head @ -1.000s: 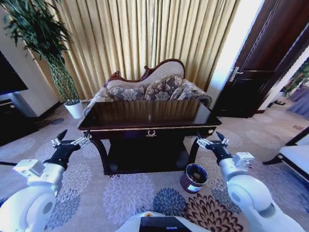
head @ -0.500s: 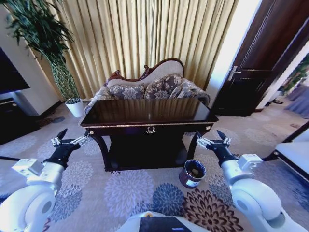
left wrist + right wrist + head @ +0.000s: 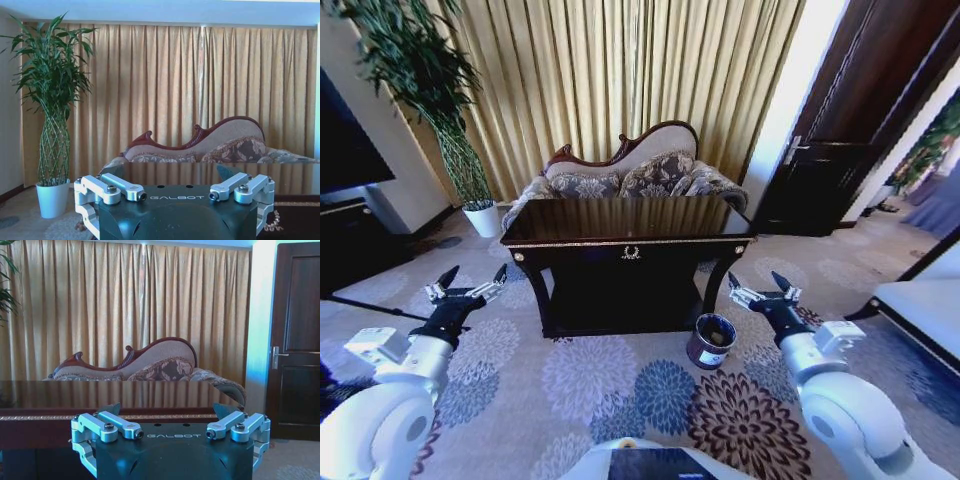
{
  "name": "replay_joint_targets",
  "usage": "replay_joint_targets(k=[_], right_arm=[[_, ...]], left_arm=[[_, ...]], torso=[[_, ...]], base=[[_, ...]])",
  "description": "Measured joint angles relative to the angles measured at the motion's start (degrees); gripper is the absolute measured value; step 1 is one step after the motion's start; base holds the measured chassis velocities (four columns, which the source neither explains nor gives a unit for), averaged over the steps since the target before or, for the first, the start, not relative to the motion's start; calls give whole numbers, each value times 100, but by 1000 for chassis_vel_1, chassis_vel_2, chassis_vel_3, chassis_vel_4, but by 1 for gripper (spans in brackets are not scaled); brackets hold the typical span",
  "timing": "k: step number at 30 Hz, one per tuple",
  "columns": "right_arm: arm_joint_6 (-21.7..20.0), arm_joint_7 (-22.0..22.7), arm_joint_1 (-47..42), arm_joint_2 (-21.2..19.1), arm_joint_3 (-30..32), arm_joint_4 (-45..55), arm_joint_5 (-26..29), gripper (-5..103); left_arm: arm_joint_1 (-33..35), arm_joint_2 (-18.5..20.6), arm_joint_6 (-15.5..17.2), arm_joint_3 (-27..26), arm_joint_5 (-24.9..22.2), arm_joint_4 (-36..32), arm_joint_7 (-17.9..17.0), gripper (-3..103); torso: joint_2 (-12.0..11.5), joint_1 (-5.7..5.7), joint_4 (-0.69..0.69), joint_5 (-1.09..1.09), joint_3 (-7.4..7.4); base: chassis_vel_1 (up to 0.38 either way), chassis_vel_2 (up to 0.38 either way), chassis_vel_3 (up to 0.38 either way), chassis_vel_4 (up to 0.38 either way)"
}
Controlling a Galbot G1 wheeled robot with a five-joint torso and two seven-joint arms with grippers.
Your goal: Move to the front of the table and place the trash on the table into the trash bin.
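The dark glossy table [image 3: 625, 222], with gold trim and a gold emblem, stands ahead at the centre of the head view. Its top also shows in the left wrist view [image 3: 250, 175] and the right wrist view [image 3: 100, 395]. The trash is out of view. On the carpet by the table's front right leg sits the small dark trash bin [image 3: 711, 341]. My left gripper [image 3: 473, 280] hangs open and holds nothing, short of the table's left end, and shows close up as the left gripper [image 3: 177, 196]. My right gripper [image 3: 756, 284] is open above and right of the bin, seen as the right gripper [image 3: 173, 434].
A patterned sofa [image 3: 630, 175] stands behind the table before gold curtains. A white plant pot [image 3: 482, 218] with a tall plant is at the back left. A dark cabinet [image 3: 350, 240] lies to the left, a dark door [image 3: 830, 170] to the right and low furniture [image 3: 920, 310] at the far right.
The whole head view has shifted: the table and bin now sit smaller and higher in the picture, so the camera has moved. Both arms keep the same open pose.
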Motion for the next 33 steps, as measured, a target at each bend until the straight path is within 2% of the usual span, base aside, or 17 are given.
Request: replay_joint_targets(k=[33], right_arm=[[127, 26, -158, 115, 97, -14, -136, 100]], left_arm=[[-23, -37, 0, 73, 1, 0, 36, 100]], torso=[[1, -1, -2, 2, -1]], base=[[201, -198, -209, 203]])
